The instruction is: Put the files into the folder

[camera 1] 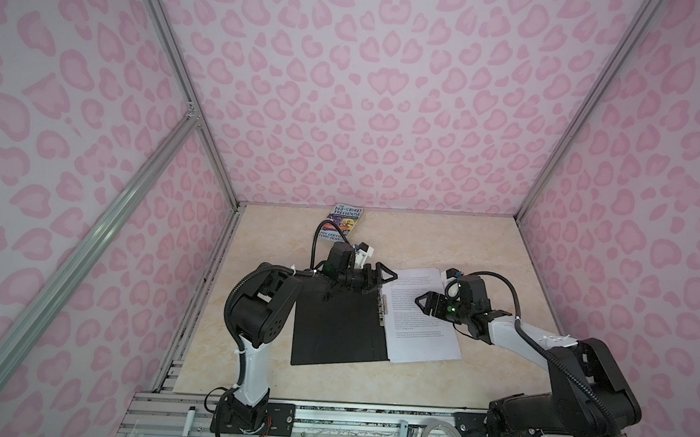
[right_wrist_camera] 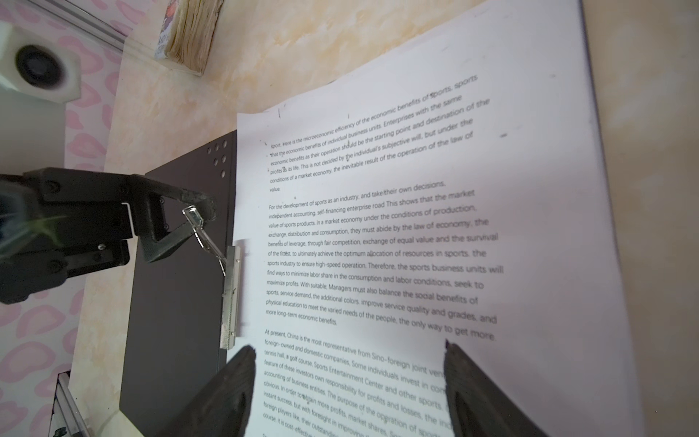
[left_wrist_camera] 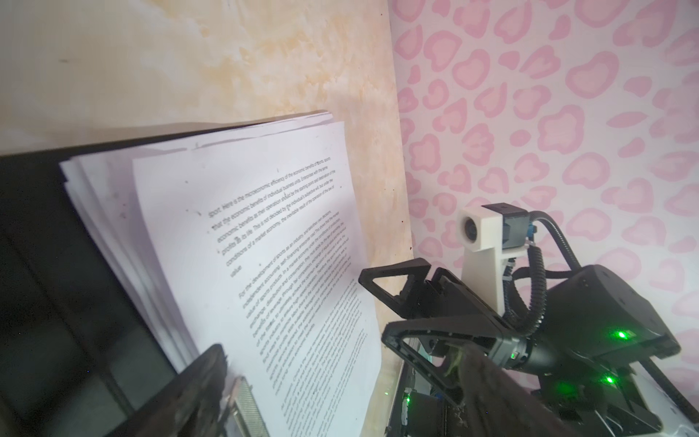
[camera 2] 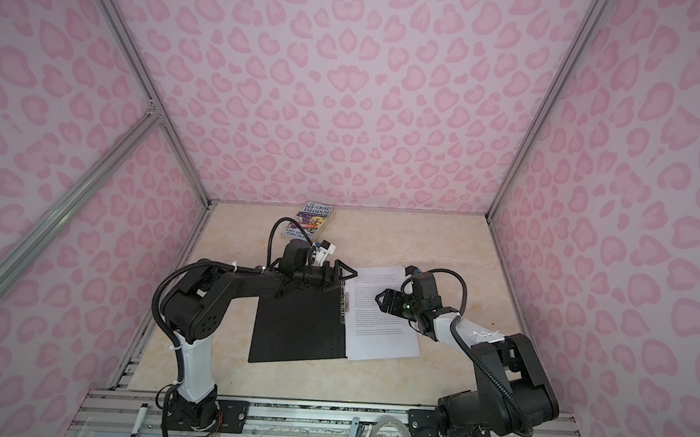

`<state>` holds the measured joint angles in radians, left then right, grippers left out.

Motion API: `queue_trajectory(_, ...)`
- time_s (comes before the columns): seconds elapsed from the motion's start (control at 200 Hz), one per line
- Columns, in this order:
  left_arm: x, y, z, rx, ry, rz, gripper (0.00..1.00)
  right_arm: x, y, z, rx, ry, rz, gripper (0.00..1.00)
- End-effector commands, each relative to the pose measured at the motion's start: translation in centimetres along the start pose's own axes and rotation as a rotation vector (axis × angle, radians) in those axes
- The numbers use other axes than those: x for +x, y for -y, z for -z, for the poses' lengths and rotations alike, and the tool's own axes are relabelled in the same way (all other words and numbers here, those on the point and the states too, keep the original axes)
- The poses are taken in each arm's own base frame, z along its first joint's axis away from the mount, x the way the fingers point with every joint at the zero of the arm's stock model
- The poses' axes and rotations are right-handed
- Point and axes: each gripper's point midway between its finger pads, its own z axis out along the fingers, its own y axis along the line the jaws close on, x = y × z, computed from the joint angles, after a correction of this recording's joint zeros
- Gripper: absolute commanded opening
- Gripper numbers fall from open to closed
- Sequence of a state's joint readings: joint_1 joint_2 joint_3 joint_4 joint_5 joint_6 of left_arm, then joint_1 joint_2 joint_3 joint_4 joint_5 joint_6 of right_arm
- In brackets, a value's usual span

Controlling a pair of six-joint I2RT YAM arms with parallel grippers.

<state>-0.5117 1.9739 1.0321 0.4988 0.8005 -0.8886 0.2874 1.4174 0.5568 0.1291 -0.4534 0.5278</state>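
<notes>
Left hand (camera 1: 384,280) open over folder (camera 1: 333,331) spine; right hand (camera 1: 420,305) open over files (camera 1: 420,340).

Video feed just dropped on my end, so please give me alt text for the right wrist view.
Printed files lie on the open folder, beside its metal clip. The open left pincer is at the clip's raised lever; the open right pincer is over the files.
</notes>
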Motion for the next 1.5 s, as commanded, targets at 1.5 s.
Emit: queue_trajectory(1.5, 8.8, -2.6, 19.4, -0.614, 0.41, -0.201, 0.97, -0.3, -5.9, 7.9, -0.065, 0.277, -0.277, 0.73)
